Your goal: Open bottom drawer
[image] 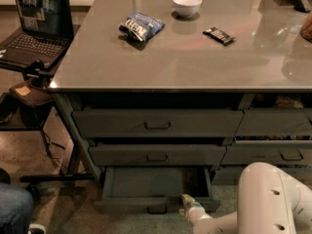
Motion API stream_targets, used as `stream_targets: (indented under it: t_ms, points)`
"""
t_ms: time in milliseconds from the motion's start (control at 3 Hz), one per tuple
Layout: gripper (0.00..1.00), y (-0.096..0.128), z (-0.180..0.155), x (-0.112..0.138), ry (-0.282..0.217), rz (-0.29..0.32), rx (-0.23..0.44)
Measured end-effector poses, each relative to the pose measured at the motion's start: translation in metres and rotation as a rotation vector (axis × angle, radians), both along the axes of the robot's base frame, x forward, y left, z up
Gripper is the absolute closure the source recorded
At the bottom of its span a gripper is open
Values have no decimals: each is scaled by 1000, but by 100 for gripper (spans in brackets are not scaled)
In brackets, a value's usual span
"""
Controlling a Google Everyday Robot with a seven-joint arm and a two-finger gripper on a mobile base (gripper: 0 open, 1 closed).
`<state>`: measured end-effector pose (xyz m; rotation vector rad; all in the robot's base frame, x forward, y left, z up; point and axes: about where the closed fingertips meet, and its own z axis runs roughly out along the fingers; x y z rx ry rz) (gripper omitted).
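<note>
I cannot tell whether my gripper point(187, 202) is open or closed. It sits low, at the right end of the bottom drawer point(146, 183) front, and my white arm point(265, 199) is cut off by the frame edge. The drawer is lowest under the tabletop point(195, 62) and is pulled out. It is dark grey with a shallow flat tray, a thin front panel and a small centre handle point(157, 209).

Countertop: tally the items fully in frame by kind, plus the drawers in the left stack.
Bowl: 1, white bowl
Snack bag: 1, blue bag
Wrapped bar: 1, dark bar
Drawers: 3, top drawer, middle drawer, bottom drawer pulled out
Total: 6
The gripper is at the bottom drawer's front edge, toward its right end.
</note>
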<state>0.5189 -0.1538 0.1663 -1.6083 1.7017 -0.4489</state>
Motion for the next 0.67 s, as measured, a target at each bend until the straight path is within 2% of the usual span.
stream_targets:
  t_ms: [333,667]
  points:
    - [100,0,2,-1,0,0,0]
    - [100,0,-1,-13,-3,-1,7]
